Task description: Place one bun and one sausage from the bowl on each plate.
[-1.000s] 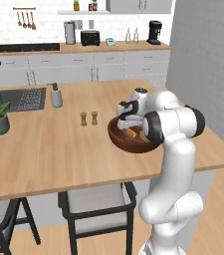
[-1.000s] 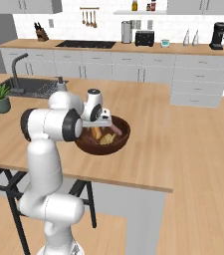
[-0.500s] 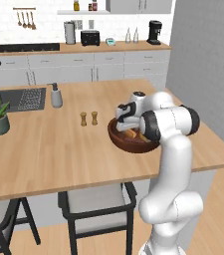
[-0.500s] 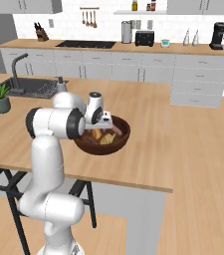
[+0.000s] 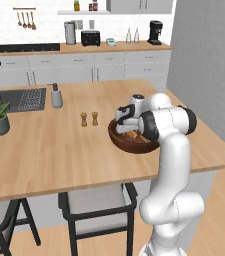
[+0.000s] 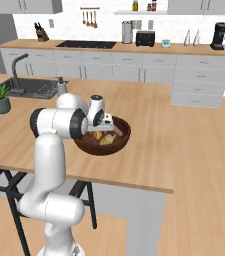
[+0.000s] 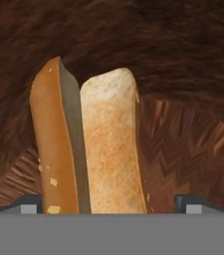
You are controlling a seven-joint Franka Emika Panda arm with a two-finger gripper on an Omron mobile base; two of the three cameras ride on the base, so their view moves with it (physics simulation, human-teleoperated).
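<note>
Hand view looks straight down into the bowl (image 7: 183, 144): the gripper (image 7: 111, 206) is spread wide, its two dark fingertips (image 7: 31, 203) standing on either side of a split bun (image 7: 113, 144), not pinching it. The bun's darker golden half (image 7: 51, 139) lies against the pale one's left side. Left base view shows the gripper (image 5: 125, 121) dipped into the dark wooden bowl (image 5: 129, 143), which sits on the wooden island counter (image 5: 44, 150), with two small shakers (image 5: 89, 119) nearby.
</note>
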